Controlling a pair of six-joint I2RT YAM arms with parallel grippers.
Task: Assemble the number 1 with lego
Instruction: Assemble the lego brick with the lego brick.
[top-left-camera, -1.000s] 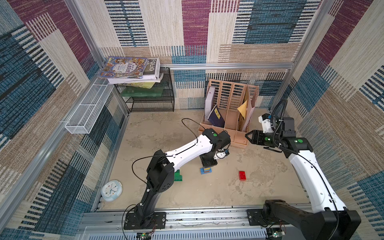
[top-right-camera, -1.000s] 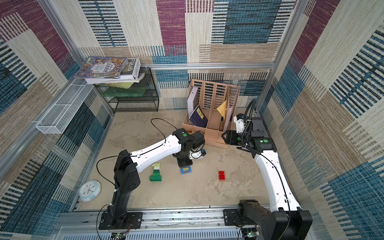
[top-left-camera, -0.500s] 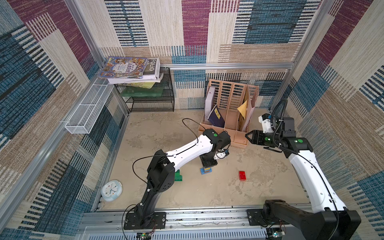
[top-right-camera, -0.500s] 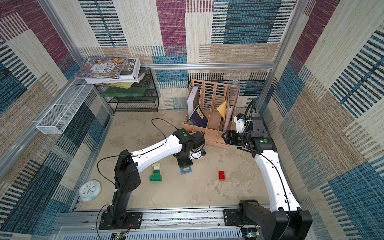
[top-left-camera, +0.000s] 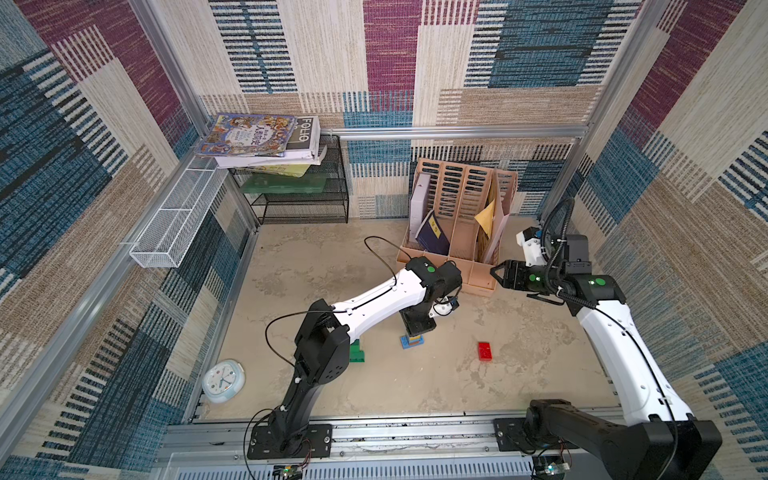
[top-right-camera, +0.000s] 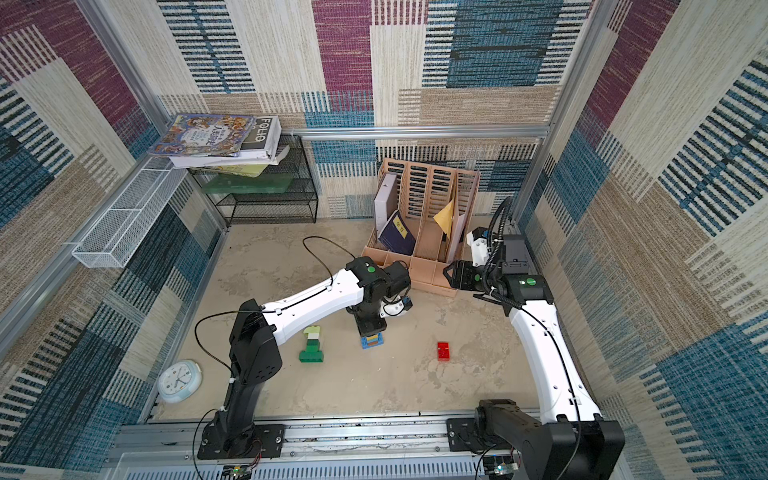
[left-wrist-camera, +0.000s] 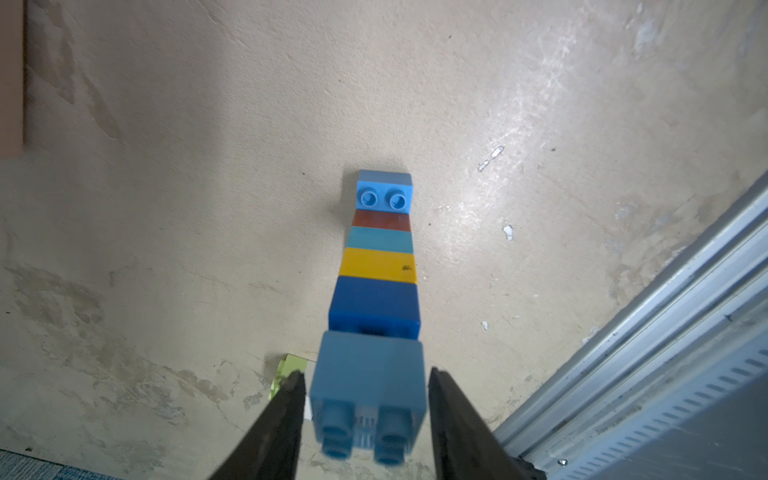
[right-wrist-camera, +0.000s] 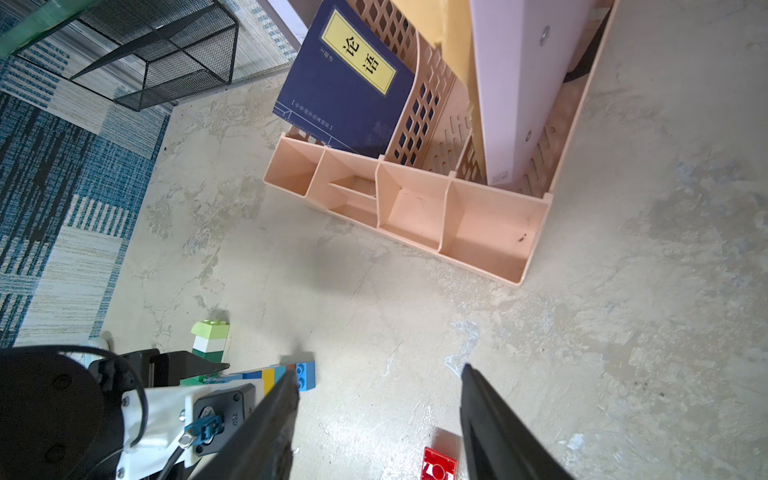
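The left tool (left-wrist-camera: 365, 372) hangs over a striped lego column (left-wrist-camera: 376, 266) standing on the bench (left-wrist-camera: 166, 208). Its jaws are spread a sliver clear of the grey-blue top brick (left-wrist-camera: 370, 386) on both sides. A green-and-lime lego stack (top-right-camera: 311, 345) sits nearby, and a red brick (top-right-camera: 443, 351) lies apart. The right tool (right-wrist-camera: 378, 369) hangs spread and empty near the peach file organiser (right-wrist-camera: 415, 216).

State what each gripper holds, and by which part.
Nothing held. Left gripper, open, flanks the lego tower, gaps beside its top brick; right gripper open, empty.
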